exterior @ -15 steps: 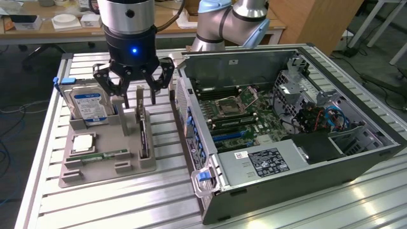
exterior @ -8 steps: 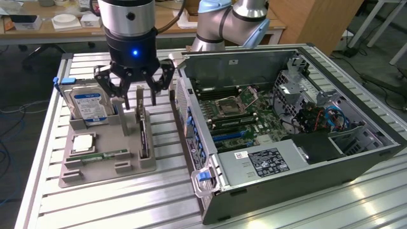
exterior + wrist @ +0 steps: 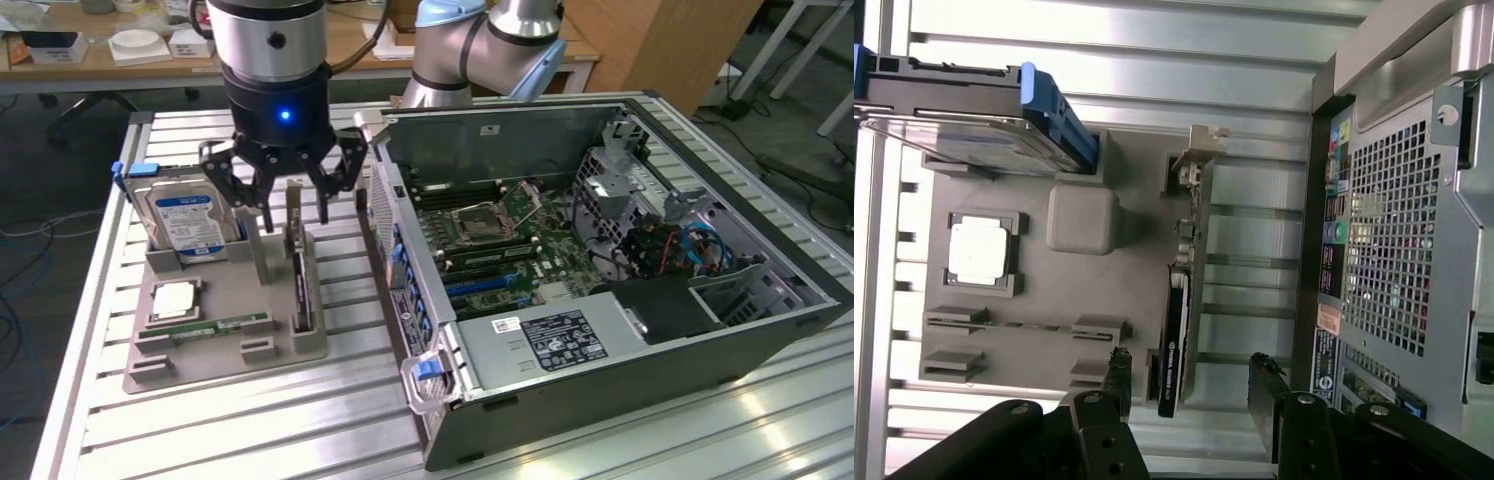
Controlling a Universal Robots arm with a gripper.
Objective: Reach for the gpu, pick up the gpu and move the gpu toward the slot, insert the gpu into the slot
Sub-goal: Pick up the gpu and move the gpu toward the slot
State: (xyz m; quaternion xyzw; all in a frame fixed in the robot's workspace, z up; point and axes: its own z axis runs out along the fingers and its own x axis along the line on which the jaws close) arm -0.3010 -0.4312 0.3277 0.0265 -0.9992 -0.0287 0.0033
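The gpu (image 3: 300, 275) stands on its edge in a grey holder tray (image 3: 267, 350) at the exterior view's left. It is a thin dark card with a metal bracket at its far end. My gripper (image 3: 294, 212) hangs open just above the card's far end, one finger on each side of it, gripping nothing. In the wrist view the gpu (image 3: 1176, 320) runs edge-on between my gripper (image 3: 1191, 385) fingers, with clear gaps to both. The slot (image 3: 483, 287) lies on the green motherboard (image 3: 534, 250) inside the open computer case.
A silver hard drive (image 3: 187, 222) stands in the tray beside my gripper, with a processor chip (image 3: 174, 300) and a memory stick (image 3: 220, 325) nearer the front. The case's rear wall (image 3: 1399, 230) rises close to the gpu. Everything rests on a slatted aluminium table (image 3: 267, 430).
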